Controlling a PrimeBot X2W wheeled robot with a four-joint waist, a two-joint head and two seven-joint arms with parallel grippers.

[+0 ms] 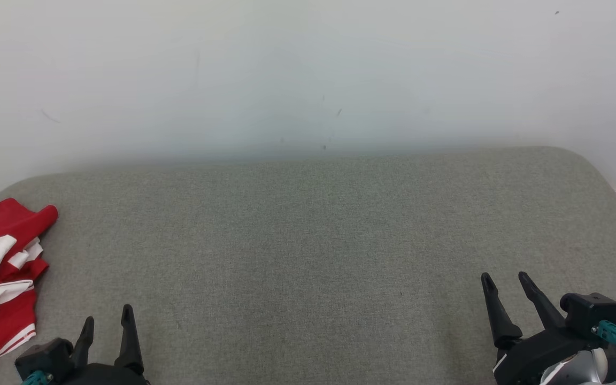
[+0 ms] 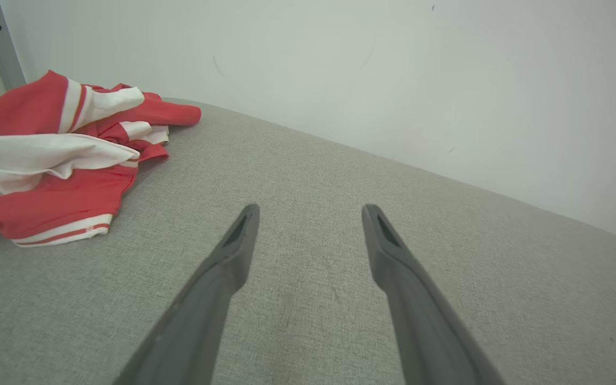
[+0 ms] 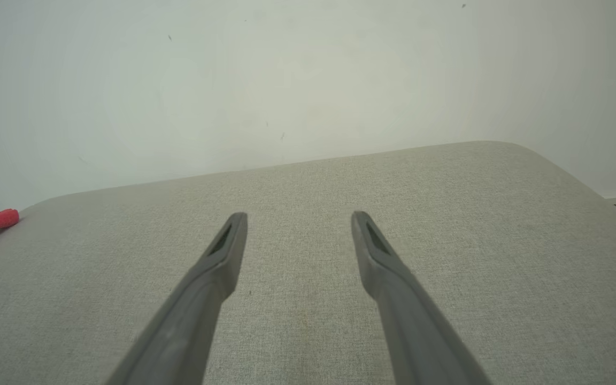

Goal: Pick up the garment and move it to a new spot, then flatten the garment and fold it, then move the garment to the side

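Hovering left gripper and right gripper over front corners of the grey fabric surface, fingers spread wide, gripping nothing; red-and-white garment lying crumpled at the left edge.

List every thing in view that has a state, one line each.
garment: crumpled heap, unfolded, lying at the left end of the grey surface, not held.
left gripper: open, empty, beside the garment, not touching it.
right gripper: open, empty, far from the garment.
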